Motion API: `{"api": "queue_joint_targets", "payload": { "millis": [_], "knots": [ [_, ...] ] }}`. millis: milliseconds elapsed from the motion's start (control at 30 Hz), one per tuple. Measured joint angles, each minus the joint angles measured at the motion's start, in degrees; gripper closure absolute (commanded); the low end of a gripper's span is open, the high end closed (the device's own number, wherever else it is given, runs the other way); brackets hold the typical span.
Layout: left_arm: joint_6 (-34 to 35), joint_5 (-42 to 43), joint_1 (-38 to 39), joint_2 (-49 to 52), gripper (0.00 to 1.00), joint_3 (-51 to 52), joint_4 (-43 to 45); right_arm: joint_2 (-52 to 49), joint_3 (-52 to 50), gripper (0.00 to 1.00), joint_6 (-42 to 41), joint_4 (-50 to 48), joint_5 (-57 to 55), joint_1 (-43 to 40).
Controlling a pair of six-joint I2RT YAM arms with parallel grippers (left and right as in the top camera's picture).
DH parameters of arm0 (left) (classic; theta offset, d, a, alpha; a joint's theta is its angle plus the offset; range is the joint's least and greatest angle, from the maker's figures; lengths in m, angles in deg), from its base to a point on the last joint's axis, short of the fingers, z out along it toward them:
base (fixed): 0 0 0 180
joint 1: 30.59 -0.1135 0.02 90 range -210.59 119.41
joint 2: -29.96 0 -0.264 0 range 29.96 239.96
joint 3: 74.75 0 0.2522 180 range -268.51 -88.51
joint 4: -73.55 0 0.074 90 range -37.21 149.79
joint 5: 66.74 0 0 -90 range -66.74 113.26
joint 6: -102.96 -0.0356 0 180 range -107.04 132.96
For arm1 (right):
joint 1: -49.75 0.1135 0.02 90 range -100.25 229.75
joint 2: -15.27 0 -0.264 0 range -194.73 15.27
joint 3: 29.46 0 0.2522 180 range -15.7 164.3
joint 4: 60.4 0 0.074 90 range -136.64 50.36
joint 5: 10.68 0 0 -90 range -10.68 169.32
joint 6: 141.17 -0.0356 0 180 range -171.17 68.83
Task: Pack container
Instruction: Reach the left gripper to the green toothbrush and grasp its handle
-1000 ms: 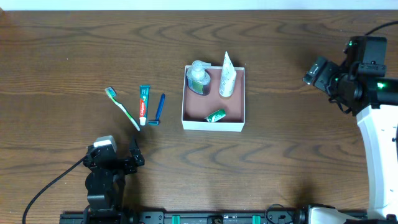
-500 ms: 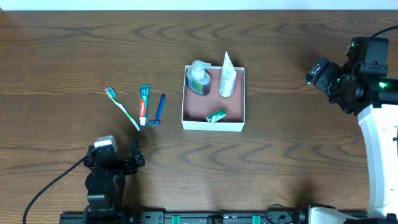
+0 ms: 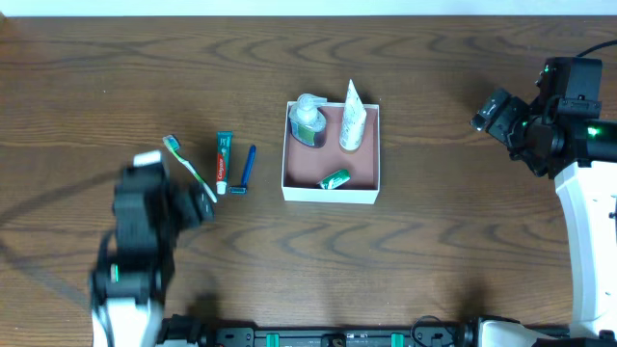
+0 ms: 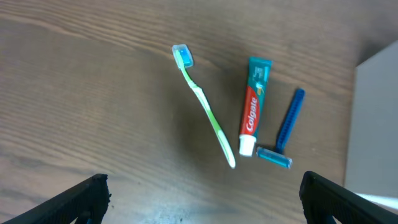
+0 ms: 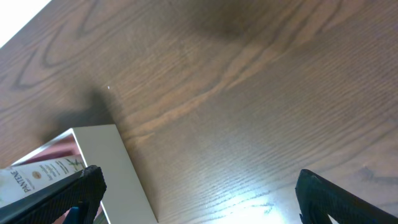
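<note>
The container (image 3: pixel 331 194) is a square white-walled box with a pinkish-brown floor at the table's middle. It holds a clear bottle (image 3: pixel 307 120), a white tube (image 3: pixel 351 120) and a green soap packet (image 3: pixel 335 178). Left of it lie a toothbrush (image 3: pixel 190 166), a toothpaste tube (image 3: pixel 223 161) and a blue razor (image 3: pixel 245 170); they show in the left wrist view too: toothbrush (image 4: pixel 205 109), toothpaste (image 4: pixel 253 106), razor (image 4: pixel 287 129). My left gripper (image 4: pixel 202 196) is open and empty, above the table just short of these items. My right gripper (image 5: pixel 199 190) is open and empty, right of the container's wall (image 5: pixel 109 165).
The table is dark wood grain. The right arm's white base (image 3: pixel 588 241) stands at the right edge. The left arm (image 3: pixel 140 231) is blurred at the lower left. The white tube's label (image 5: pixel 43 174) peeks in at the right wrist view's corner.
My left arm has risen from its rest at the front edge and swung up toward the toothbrush. The right arm has barely moved.
</note>
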Motion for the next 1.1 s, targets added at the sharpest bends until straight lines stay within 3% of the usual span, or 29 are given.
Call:
{"api": "queue_joint_targets", "payload": {
  "millis": [167,333,667,967,1100],
  "knots": [
    [0.0,-0.2,0.0,19.8,0.02,-12.4,-1.9,0.0,0.0,0.01,0.0,0.0,0.0,0.0],
    [0.3,-0.3,0.0,30.2,0.02,-15.5,-0.8,0.0,0.0,0.01,0.0,0.0,0.0,0.0],
    [14.9,-0.2,-7.7,41.3,0.02,-15.5,0.5,0.0,0.0,0.01,0.0,0.0,0.0,0.0],
    [14.4,5.2,-8.9,46.6,0.01,-15.5,6.9,0.0,0.0,0.01,0.0,0.0,0.0,0.0],
    [14.3,5.9,-8.9,49.0,0.14,-15.5,7.5,0.0,0.0,0.01,0.0,0.0,0.0,0.0]
  ]
}}
